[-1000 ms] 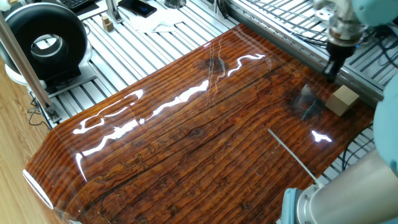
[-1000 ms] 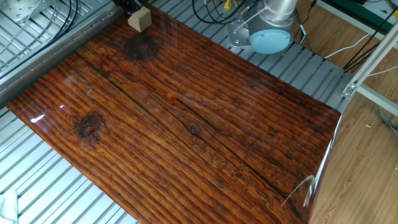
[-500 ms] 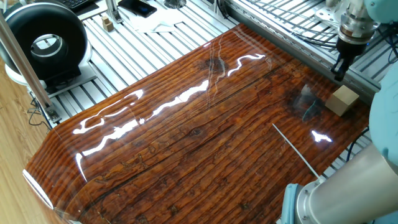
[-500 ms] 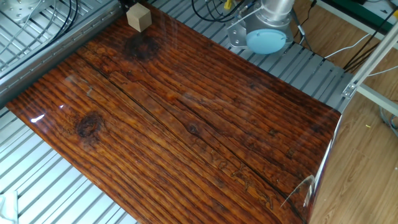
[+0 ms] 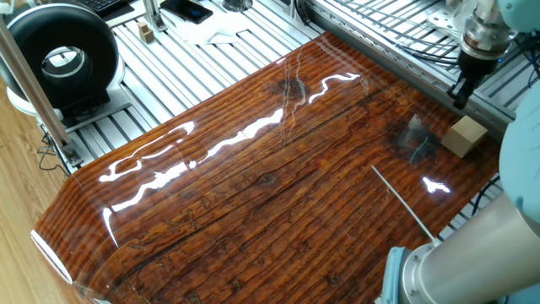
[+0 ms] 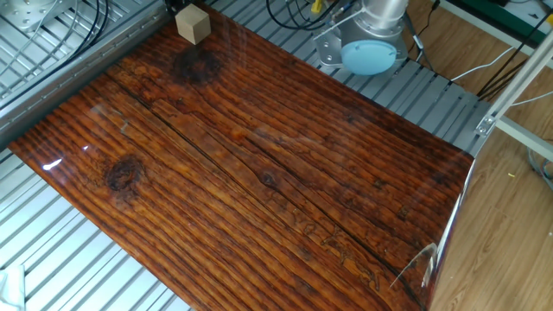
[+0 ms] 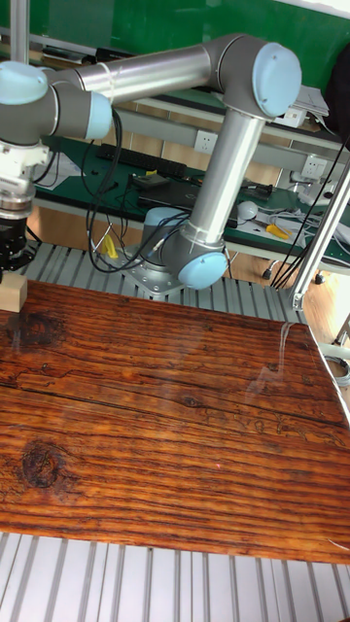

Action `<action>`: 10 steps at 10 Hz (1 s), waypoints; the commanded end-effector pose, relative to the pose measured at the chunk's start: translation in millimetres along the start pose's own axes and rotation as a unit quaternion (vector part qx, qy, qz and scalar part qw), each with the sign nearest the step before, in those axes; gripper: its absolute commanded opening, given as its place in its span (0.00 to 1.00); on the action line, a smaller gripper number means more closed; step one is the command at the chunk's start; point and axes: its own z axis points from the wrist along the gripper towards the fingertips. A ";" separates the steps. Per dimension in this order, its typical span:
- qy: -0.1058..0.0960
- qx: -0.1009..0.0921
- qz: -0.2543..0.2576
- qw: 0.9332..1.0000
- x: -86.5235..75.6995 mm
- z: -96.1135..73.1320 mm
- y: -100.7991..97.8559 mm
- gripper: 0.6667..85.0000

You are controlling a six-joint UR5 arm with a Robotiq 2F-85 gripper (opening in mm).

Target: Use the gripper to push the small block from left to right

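One fixed view shows my gripper [image 5: 461, 95] raised above the far edge of the wooden tabletop [image 5: 253, 186], its black fingers pointing down and apparently close together, though I cannot tell the gap for certain. The small block [image 5: 466, 136] sits near the table's corner, just below and clear of my fingertips, with no contact. To push well, I judge that I must lower the fingers to block height on the block's left-hand side, keep them narrow as one flat face, and drive low through the block's middle so it slides without turning or tipping. Against the frame one second ago, my gripper has lifted and shifted further from the block; the block has not moved. The other fixed view shows the block [image 6: 193, 23] at the top corner of the table; my gripper is barely in frame here, its tips still just showing beside the block, as a second ago. Tall fixed view shows my gripper [image 7: 12, 255] just above the block [image 7: 12, 292] at the left edge.
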 end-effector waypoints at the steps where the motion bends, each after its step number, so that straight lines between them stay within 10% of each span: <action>1: -0.014 0.003 0.016 1.000 20.2 8.5 -18.9 0.00; 3: -0.040 0.012 0.015 0.999 21.9 13.1 -34.1 0.00; 6: -0.060 -0.031 0.044 0.997 13.1 10.9 -16.5 0.00; 10: -0.054 -0.008 0.025 0.998 20.8 18.5 -35.9 0.00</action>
